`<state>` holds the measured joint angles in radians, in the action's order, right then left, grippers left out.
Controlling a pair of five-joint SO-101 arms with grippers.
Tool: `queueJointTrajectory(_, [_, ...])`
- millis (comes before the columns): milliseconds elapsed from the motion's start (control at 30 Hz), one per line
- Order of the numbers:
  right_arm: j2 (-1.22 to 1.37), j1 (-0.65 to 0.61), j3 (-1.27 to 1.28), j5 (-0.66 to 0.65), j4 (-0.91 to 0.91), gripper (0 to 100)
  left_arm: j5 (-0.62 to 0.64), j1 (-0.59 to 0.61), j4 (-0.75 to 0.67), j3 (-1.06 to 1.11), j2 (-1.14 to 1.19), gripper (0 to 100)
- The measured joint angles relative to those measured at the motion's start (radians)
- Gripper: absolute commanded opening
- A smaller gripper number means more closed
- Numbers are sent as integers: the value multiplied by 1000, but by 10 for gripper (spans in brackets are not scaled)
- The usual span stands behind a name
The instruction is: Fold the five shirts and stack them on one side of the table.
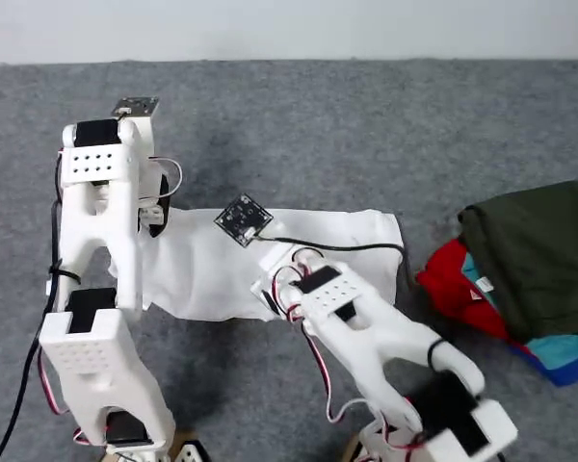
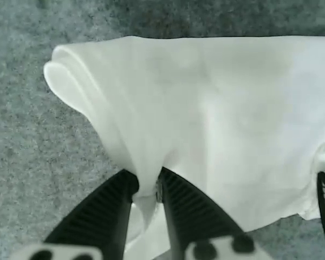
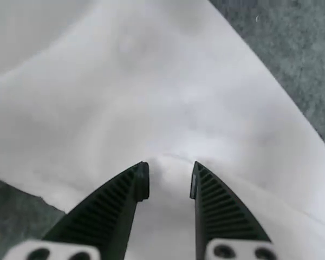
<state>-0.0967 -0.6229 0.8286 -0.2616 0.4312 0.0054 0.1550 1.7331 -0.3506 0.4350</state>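
Left wrist view: left gripper (image 2: pixel 147 187) jaws nearly together, clamped on a pinched fold at the edge of the white shirt (image 2: pixel 216 124). Right wrist view: right gripper (image 3: pixel 168 181) jaws a narrow gap apart, open over a raised ridge of the same cloth. High view: one white shirt, partly folded, flat mid-table (image 1: pixel 318 125) under both arms. One stack at the right edge, just beside it. Four garments countable there: dark green shirt (image 1: pixel 539 255) on top, red and light blue shirts below, blue shirt (image 1: pixel 568 356) lowest. Any more in stack: cannot tell.
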Motion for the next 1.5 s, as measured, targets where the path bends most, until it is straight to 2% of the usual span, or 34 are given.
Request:
queueJointTrajectory(167, [77,0,-21,0,-11,139,0,0,0,0,0,12])
queueJointTrajectory(367, [41,20,-86,3,2,139,0,0,0,0,0,12])
queueJointTrajectory(467, [-69,74,-157,3,95,139,0,0,0,0,0,12])
queueJointTrajectory(567, [-204,187,-244,3,224,139,3,-17,0,2,-35,12])
queueJointTrajectory(667, [-293,339,-301,5,324,139,0,-98,0,2,-117,13])
queueJointTrajectory(800, [-311,562,-308,5,373,139,-37,-276,2,2,-229,13])
queueJointTrajectory(1000, [-313,709,-301,5,427,139,-75,-578,-15,0,-238,13])
queueJointTrajectory(1100, [-311,775,-315,-9,483,139,-77,-675,-71,-35,-152,13])
queueJointTrajectory(1267, [-311,936,-423,-64,609,139,-74,-744,-121,-244,80,13])
queueJointTrajectory(1400, [-311,1036,-460,-74,643,139,-28,-773,-92,-497,284,15])
queueJointTrajectory(1500, [-311,1063,-462,-74,643,139,-17,-799,-31,-700,434,16])
